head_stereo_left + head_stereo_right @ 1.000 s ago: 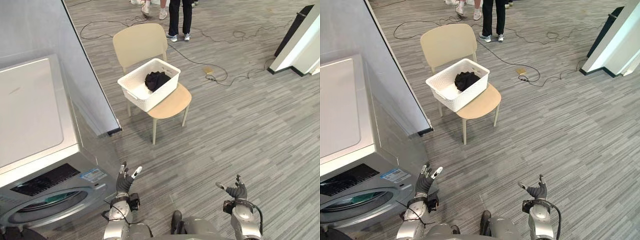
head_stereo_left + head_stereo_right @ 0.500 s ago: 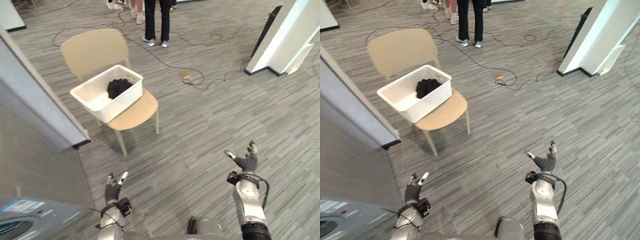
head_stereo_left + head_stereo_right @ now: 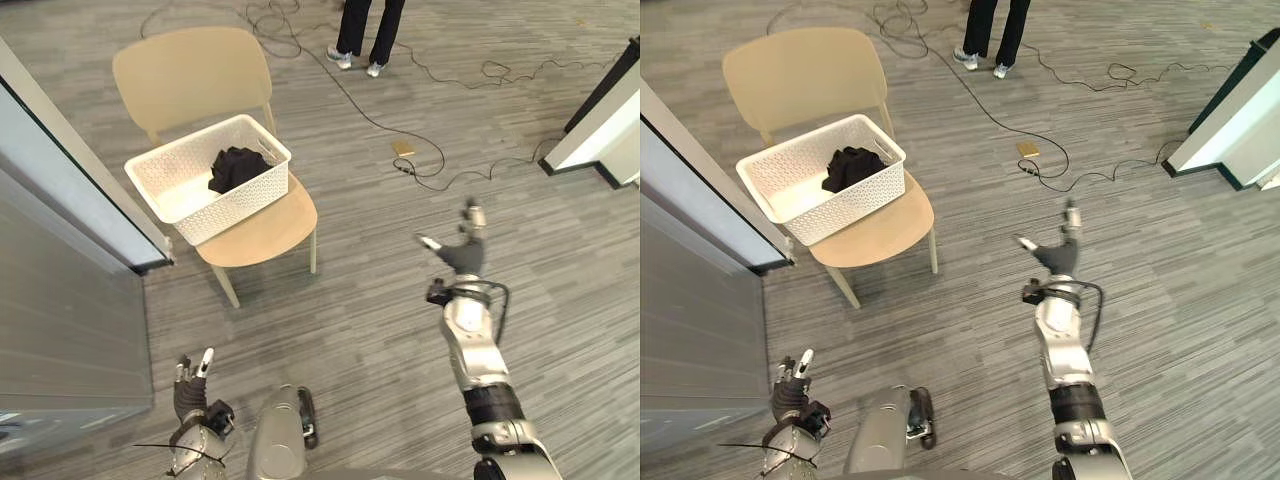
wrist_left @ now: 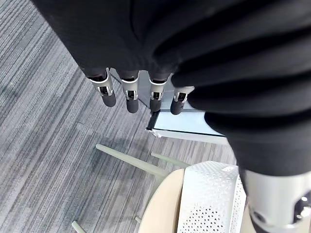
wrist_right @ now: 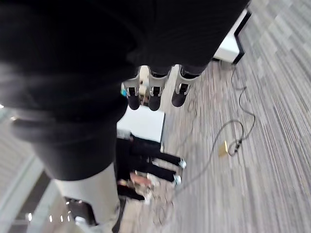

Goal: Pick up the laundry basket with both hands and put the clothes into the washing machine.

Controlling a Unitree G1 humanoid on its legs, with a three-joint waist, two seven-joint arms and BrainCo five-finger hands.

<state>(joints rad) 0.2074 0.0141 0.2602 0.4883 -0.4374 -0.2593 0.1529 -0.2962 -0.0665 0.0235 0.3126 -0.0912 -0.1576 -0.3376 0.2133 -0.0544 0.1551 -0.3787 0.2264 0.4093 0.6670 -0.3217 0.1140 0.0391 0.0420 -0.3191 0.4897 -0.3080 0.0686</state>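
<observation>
Left eye view has the washing machine's big grey side panel running down the robot's left side. Right beside it is a tan chair (image 3: 195,75), and the white laundry basket (image 3: 240,203) is sitting on its seat, up against the backrest. A person's legs (image 3: 365,30) stand on the floor well behind the chair. The dark clothes (image 3: 235,167) are bunched up inside the basket, toward its right end. The right hand (image 3: 462,256) is raised over the floor, well apart from the chair, with its fingers spread straight and holding nothing. The left hand (image 3: 190,385) is down low near the washing machine, fingers straight too, also empty.
</observation>
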